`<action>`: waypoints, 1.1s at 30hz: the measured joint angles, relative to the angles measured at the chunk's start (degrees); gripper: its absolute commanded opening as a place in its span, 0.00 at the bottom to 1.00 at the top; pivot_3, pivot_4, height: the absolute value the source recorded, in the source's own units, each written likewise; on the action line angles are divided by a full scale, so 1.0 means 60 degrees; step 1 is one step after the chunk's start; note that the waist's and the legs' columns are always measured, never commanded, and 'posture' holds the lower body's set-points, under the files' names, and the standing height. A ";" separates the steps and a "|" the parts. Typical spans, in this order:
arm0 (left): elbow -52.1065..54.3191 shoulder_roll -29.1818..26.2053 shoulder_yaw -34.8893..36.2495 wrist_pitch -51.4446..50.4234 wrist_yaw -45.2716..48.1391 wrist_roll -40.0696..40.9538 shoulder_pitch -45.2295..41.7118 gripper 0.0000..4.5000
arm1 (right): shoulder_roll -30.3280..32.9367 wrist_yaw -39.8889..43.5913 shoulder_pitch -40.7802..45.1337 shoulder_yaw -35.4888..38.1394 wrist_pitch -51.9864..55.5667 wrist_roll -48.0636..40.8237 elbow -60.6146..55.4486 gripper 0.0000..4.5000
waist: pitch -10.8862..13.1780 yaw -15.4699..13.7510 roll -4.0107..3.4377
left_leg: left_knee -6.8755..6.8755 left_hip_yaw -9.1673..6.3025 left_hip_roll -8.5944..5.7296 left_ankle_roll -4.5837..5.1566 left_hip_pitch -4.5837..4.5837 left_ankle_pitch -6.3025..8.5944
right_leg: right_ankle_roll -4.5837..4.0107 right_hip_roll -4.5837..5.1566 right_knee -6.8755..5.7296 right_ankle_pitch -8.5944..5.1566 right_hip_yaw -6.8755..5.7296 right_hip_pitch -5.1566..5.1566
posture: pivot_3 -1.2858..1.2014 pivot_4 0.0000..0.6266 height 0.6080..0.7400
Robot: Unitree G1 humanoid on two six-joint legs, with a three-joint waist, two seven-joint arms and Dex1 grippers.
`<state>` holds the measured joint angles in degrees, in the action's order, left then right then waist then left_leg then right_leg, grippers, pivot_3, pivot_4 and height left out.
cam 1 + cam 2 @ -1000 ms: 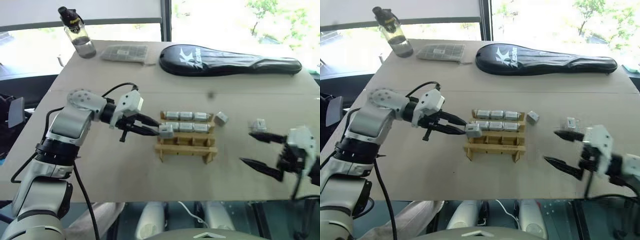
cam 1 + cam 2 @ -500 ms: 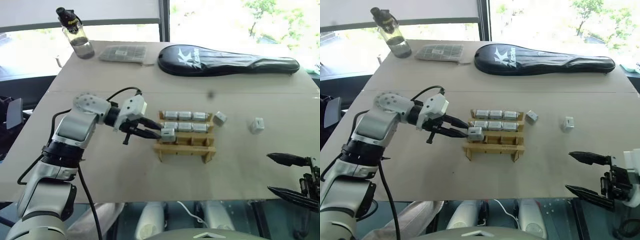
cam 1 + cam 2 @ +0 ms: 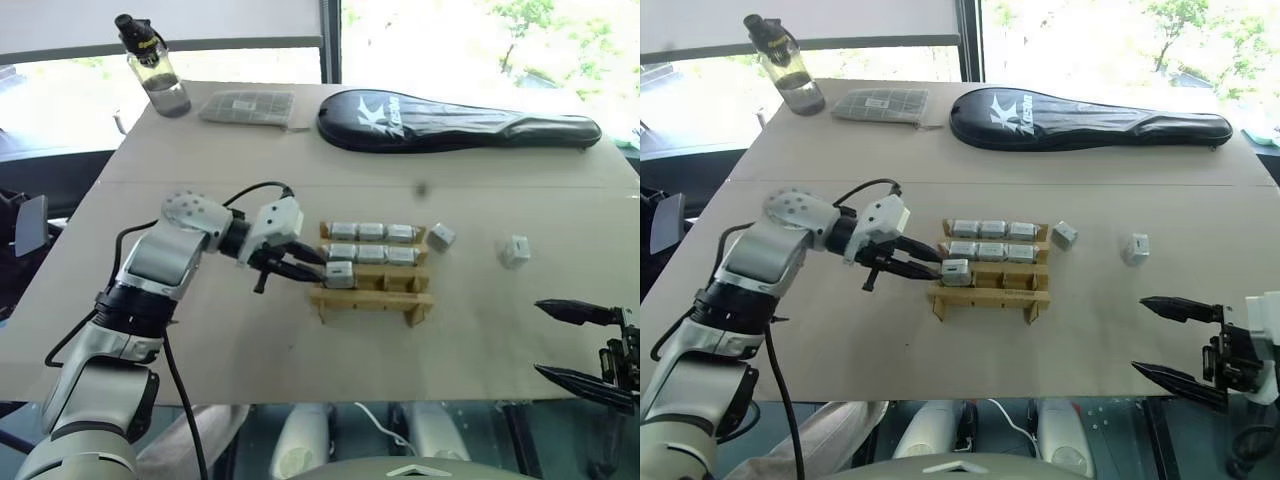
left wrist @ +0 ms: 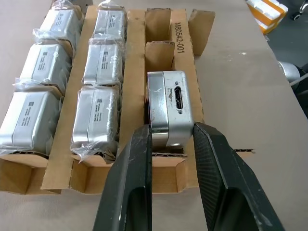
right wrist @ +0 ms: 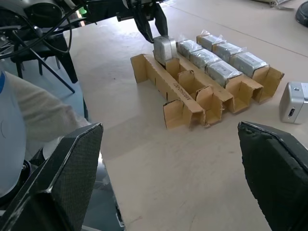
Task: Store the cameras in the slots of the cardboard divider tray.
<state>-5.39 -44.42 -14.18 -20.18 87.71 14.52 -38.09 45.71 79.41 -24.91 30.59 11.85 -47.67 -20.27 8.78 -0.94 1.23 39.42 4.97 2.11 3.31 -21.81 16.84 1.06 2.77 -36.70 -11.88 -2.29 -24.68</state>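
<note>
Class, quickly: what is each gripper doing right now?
Left gripper: jaws closed on a camera at the cardboard divider tray.
Right gripper: jaws open, holding nothing.

The left end effector (image 4: 171, 139) grips a silver camera (image 4: 169, 107) over a slot of the cardboard divider tray (image 4: 137, 62). Six wrapped cameras (image 4: 98, 115) fill two neighbouring rows.

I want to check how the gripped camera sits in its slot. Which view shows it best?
The left wrist view: the camera is close, between the left gripper fingers, entering the tray. The eye views show it small; the right wrist view shows it distant.
</note>
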 measured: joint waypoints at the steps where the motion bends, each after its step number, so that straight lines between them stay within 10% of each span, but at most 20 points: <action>1: 0.0009 -0.0036 0.0000 -0.0077 0.0001 -0.0001 0.0000 0.15 | -0.0021 -0.0004 -0.0008 0.0006 0.0000 0.0004 0.0000 0.98 | 0.0000 0.0001 0.0000 | -0.0001 0.0000 0.0000 0.0000 0.0000 0.0000 | 0.0000 0.0000 0.0000 0.0000 0.0000 0.0000 | 0.52 0.24 1.00; 12: 0.0236 -0.0071 -0.0037 -0.0097 -0.0106 -0.0271 -0.0001 0.15 | -0.0117 -0.0029 0.0104 0.0177 0.0003 0.0070 -0.0004 0.98 | 0.0000 0.0004 0.0000 | 0.0000 0.0001 0.0000 0.0000 0.0002 0.0000 | 0.0000 0.0000 -0.0002 0.0000 0.0001 0.0000 | 0.52 0.24 1.00; 20: 0.0421 -0.0028 -0.0052 -0.0394 -0.0077 -0.0228 -0.0148 0.99 | -0.0119 -0.0026 0.0352 0.0177 -0.0016 0.0248 0.0015 1.00 | 0.0000 0.0001 0.0000 | 0.0000 -0.0002 0.0000 0.0000 0.0000 0.0000 | 0.0000 0.0000 -0.0001 0.0000 0.0000 0.0000 | 0.52 0.24 1.00; 26: 0.0451 -0.0150 0.0073 -0.0536 -0.0052 -0.0038 -0.0158 0.99 | -0.0315 -0.0663 0.0732 0.0113 -0.0120 0.0784 0.0186 1.00 | 0.0000 0.0019 0.0001 | 0.0000 0.0005 0.0001 -0.0001 0.0002 -0.0001 | 0.0003 0.0000 -0.0002 -0.0002 0.0002 0.0000 | 0.52 0.24 1.00; 33: 0.1244 -0.0403 0.1546 -0.1507 -0.0356 0.1481 0.0344 0.99 | -0.1538 -0.5096 0.2083 -0.0817 0.0967 0.2694 0.0155 1.00 | -0.0002 0.0062 -0.0003 | -0.0003 0.0014 0.0006 -0.0045 0.0003 -0.0026 | -0.0006 0.0001 -0.0011 0.0003 0.0013 -0.0009 | 0.52 0.24 1.00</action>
<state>2.08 -46.84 -4.90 -29.22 85.58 23.40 -36.03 36.49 48.83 -12.41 25.69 17.65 -31.51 -19.34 8.77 -0.58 1.21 39.40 5.05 2.15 3.04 -21.79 16.68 1.02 2.77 -36.76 -11.87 -2.21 -24.73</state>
